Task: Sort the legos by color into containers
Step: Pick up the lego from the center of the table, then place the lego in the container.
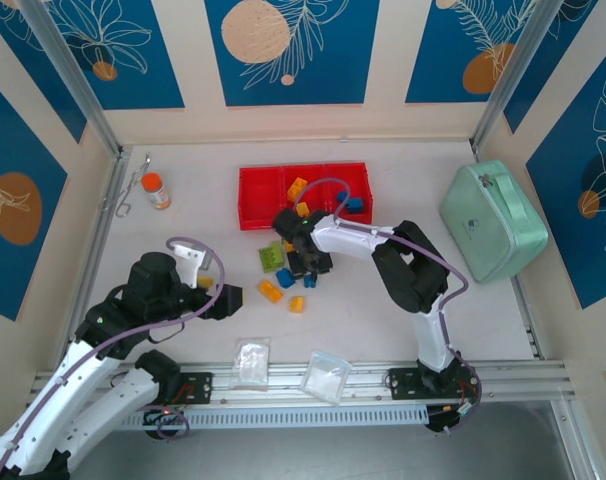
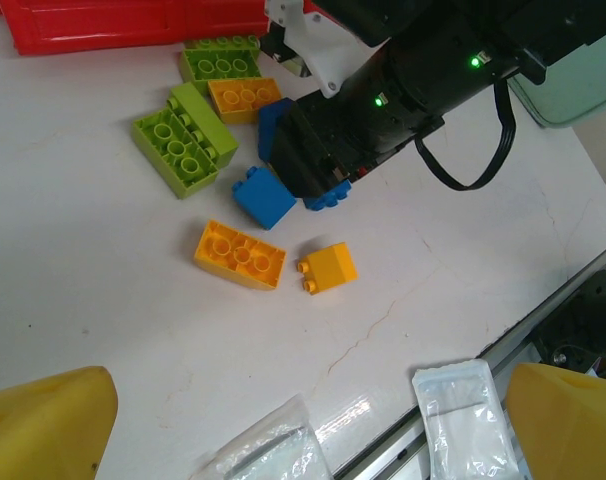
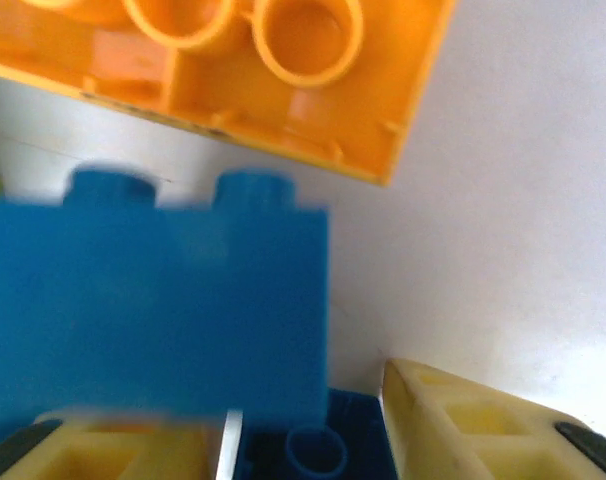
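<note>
The legos lie in a loose pile in front of the red tray (image 1: 261, 190) that forms the containers. Its middle compartment holds two yellow legos (image 1: 297, 187) and its right one two blue legos (image 1: 355, 205). In the pile are lime green legos (image 2: 183, 140), an orange one (image 2: 243, 97), some blue ones (image 2: 264, 198) and two yellow ones (image 2: 239, 254). My right gripper (image 3: 303, 440) is down in the pile, its fingers (image 3: 483, 420) closing around a small blue lego (image 3: 283, 450). A second blue lego (image 3: 158, 300) lies just beyond. My left gripper (image 2: 308, 440) hovers open near the front.
Two clear plastic bags (image 1: 251, 360) (image 1: 326, 375) lie at the table's near edge. A mint-green case (image 1: 491, 220) sits at the right. An orange-capped bottle (image 1: 155, 190) stands at the far left. The right arm (image 1: 408, 265) reaches across the middle.
</note>
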Available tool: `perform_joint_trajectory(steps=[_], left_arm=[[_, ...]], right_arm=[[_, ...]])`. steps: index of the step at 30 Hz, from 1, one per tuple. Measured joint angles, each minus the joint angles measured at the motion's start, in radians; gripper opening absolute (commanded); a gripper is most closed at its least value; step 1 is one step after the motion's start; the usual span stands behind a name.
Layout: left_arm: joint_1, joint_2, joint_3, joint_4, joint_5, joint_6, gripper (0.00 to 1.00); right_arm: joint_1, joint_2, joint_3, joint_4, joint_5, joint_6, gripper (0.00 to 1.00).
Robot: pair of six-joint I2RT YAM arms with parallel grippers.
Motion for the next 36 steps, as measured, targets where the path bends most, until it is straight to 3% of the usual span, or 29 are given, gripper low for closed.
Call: perform_joint_trajectory(steps=[9,18,27,36], left_arm=[[0.000,0.000,0.000,0.000,0.000,0.000,0.99],[0.000,0.000,0.000,0.000,0.000,0.000,0.99],[0.000,0.000,0.000,0.000,0.000,0.000,0.99],[0.000,0.000,0.000,0.000,0.000,0.003,0.99]], right_arm=[[0.001,-0.021,-0.006,-0.007,-0.018,-0.016,0.23],[-0.027,-0.190,0.002,-0.006,-0.058,-0.070,0.20],[-0.296,-0.158,0.216,0.080,-0.154,-0.250,0.16],[-0.500,0.174,0.603,0.082,-0.241,-0.356,0.16]])
